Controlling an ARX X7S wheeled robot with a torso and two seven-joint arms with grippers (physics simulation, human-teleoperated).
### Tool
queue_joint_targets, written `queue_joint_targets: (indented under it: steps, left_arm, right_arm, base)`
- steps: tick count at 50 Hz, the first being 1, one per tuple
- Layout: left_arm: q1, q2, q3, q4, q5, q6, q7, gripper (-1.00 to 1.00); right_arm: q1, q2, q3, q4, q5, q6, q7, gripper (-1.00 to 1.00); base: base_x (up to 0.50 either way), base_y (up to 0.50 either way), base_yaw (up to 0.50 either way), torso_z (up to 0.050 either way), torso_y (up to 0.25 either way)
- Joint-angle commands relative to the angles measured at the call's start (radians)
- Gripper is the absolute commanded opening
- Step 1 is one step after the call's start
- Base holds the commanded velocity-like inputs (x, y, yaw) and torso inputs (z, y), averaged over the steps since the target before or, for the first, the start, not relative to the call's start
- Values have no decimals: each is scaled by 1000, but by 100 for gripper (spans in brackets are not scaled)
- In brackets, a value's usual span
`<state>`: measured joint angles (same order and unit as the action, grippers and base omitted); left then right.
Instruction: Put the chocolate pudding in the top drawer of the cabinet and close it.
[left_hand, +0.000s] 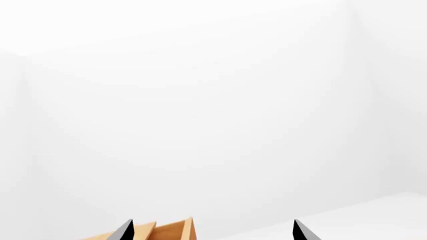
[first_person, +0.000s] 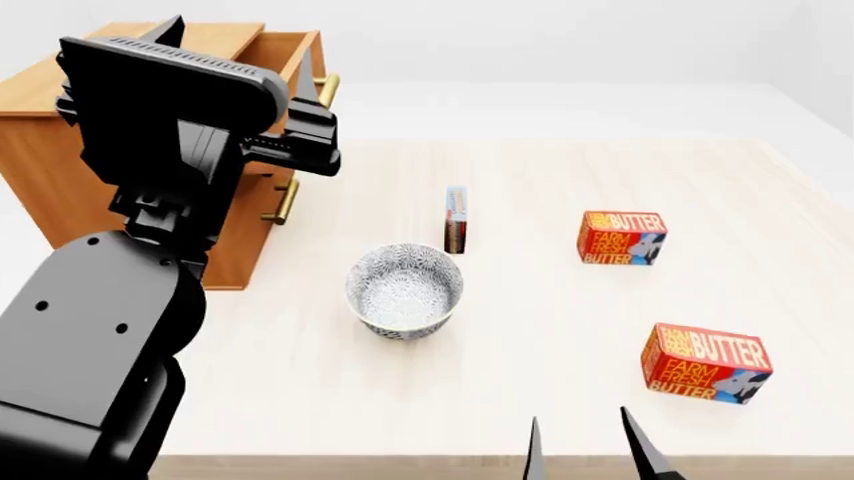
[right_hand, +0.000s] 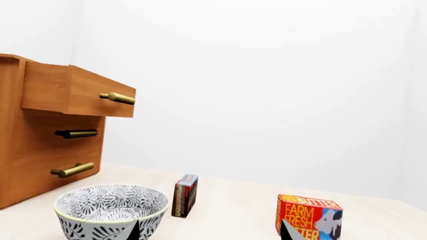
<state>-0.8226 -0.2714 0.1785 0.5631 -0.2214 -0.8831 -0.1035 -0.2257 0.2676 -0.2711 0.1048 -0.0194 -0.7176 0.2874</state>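
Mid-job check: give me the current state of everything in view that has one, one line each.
top drawer: pulled open
lower drawer: shut
chocolate pudding: standing on edge on the table, not gripped
bowl: upright, empty
near butter box: on the table, untouched
far butter box: on the table, untouched
left gripper: open, empty
right gripper: open, empty

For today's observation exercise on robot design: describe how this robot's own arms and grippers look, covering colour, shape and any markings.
The left arm is matte black and bulky, built of rounded segments with small round dimples, topped by a boxy housing with a finely ribbed edge. The right gripper shows only two thin, black, blade-like pointed fingers. The left gripper has matching dark pointed tips. No cables, logos or sleeves are visible.
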Motion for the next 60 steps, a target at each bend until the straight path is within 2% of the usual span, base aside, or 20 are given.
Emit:
queue_joint_targets:
  steps: [1, 44, 60]
  left_arm:
    - [7, -7, 11, 0, 4, 10, -6, 100]
    - [-2, -24, 24, -5, -3, 5, -18, 100]
    - [14, -30, 28, -52, 0, 56, -16, 100]
  right_arm:
    - [2, 4, -8, 4, 4, -3, 0, 100]
    - [4, 17, -28, 5, 14, -7, 10, 100]
    - [10, 19, -37, 8, 17, -6, 12, 100]
  base:
    - [141, 0, 0, 0, 0]
    - [141, 0, 0, 0, 0]
    - [141, 0, 0, 0, 0]
